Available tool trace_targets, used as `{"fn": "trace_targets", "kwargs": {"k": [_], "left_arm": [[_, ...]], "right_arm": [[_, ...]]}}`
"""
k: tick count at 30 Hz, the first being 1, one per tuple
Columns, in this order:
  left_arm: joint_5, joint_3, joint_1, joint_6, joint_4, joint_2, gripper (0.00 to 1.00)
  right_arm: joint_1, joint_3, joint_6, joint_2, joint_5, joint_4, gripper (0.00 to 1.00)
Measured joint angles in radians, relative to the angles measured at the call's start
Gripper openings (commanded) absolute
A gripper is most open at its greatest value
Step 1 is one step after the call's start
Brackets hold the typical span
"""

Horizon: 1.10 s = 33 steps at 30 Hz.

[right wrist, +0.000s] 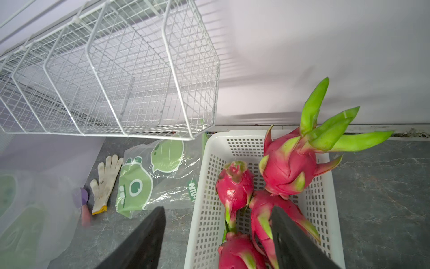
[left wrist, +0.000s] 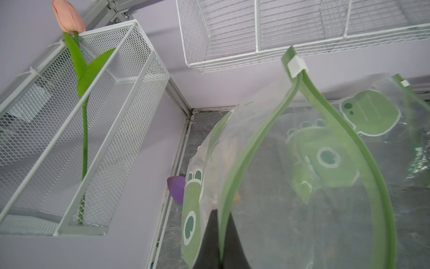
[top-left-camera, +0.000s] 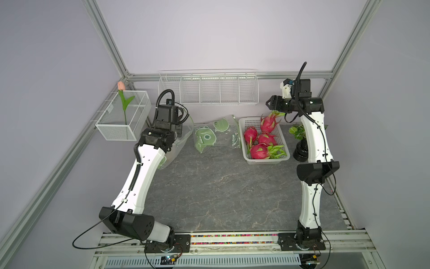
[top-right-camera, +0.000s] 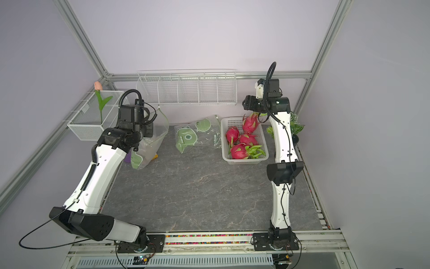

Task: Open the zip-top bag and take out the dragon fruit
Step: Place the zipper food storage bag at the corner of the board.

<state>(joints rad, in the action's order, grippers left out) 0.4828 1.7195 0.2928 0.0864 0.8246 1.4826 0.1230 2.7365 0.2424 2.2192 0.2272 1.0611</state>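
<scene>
Left jaws clenched on the green zipper rim of a clear plastic zip-top bag with green cartoon prints. Its mouth gapes open, and it stands at the far left of the grey stone-look table. Right jaws spread wide, gripping nothing, above the white perforated plastic basket. All four magenta dragon fruit with green-tipped scales sit in that basket, outside the bag. A second matching bag lies flat between them.

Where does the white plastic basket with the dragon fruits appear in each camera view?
Both top views: the white plastic basket stands at the back of the table, right of centre.
Left wrist: not in it.
Right wrist: in the lower right part of the picture.
Shared landmark: the white wire rack on the back wall.
</scene>
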Motion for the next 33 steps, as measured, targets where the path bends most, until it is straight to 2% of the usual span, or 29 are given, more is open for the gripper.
{"fn": "trace_targets", "kwargs": {"k": [7, 11, 17, 21, 26, 29, 33], "left_arm": [[0.063, 0.0, -0.006, 0.183, -0.181, 0.085, 0.0], [0.087, 0.013, -0.006, 0.249, -0.257, 0.185, 0.0], [0.061, 0.072, 0.011, 0.237, -0.259, 0.351, 0.01], [0.057, 0.084, 0.066, 0.203, -0.258, 0.404, 0.12], [0.002, 0.216, 0.132, 0.108, -0.22, 0.481, 0.4], [-0.038, 0.253, 0.139, 0.045, -0.213, 0.483, 0.45], [-0.078, 0.259, 0.134, -0.019, -0.206, 0.466, 0.46]], "right_arm": [[0.023, -0.2, 0.005, -0.136, 0.031, -0.019, 0.75], [0.023, -0.435, 0.019, -0.282, 0.04, -0.118, 0.76], [0.023, -0.826, 0.05, -0.546, 0.029, -0.328, 0.8], [0.019, -0.998, 0.073, -0.683, 0.01, -0.444, 0.8], [0.01, -1.103, 0.1, -0.779, -0.006, -0.535, 0.8], [0.01, -1.135, 0.108, -0.801, -0.006, -0.558, 0.79], [0.01, -1.18, 0.118, -0.82, -0.005, -0.576, 0.8]]}}
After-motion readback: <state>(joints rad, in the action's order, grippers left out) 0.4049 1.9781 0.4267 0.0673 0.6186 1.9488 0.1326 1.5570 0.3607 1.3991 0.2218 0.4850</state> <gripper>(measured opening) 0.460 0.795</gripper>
